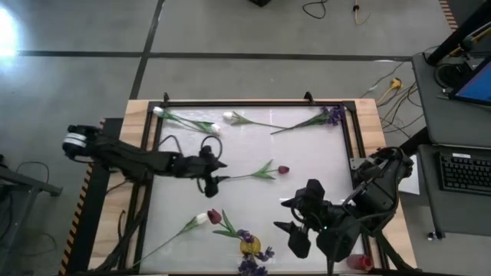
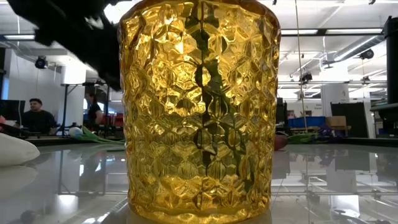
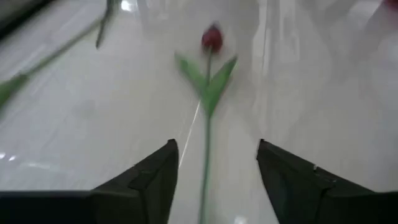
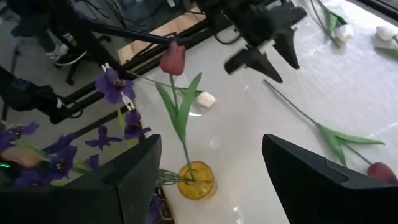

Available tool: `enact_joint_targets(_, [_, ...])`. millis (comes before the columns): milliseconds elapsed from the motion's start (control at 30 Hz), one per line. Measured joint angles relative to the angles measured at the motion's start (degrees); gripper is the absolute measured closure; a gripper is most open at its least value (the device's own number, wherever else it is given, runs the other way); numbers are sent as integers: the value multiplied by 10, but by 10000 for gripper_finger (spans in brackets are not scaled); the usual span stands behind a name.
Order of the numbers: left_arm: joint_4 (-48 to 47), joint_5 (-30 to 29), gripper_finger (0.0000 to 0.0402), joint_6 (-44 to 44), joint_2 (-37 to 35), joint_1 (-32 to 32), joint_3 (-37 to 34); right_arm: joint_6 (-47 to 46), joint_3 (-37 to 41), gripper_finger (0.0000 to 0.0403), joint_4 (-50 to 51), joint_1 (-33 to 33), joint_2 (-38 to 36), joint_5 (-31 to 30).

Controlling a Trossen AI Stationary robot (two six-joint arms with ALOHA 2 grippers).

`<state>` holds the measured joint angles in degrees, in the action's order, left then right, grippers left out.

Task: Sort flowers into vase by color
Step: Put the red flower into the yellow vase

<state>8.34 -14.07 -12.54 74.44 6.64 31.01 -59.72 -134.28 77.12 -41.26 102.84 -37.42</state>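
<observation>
Left wrist view had the left gripper [image 3: 214,171] with jaws open astride the stem of the red tulip [image 1: 265,173], lying mid-tabletop beyond the yellow vase [image 1: 249,247]. Closing squarely on that stem looked wisest. Right gripper [image 1: 291,225] hovered open beside the vase.

Left gripper [image 3: 214,180] hangs low over the table [image 3: 323,93], its 2 fingers [image 3: 149,180] spread wide, and the green stem of a red tulip [image 3: 211,38] runs straight between them.

Robotics lab: open hall, equipment stands [image 2: 65,102], seated person [image 2: 37,115].
</observation>
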Motion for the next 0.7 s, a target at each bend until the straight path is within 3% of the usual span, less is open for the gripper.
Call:
enact_joint_targets(133, [21,36,168,43,86,-36,4,-4,0,138,4,-1,-1,-1])
enact_joint_targets(267, [86,76,170,102,174,-39,22,13,0,145,28,9,-2,-21])
enact_joint_targets(467, [139,75,199,97,270,-61,52,51,0,154,102,28,-21,-27])
enact_joint_targets(700, [137,97,259,78,319,-78,88,119,0,156,127,57,-75,-44])
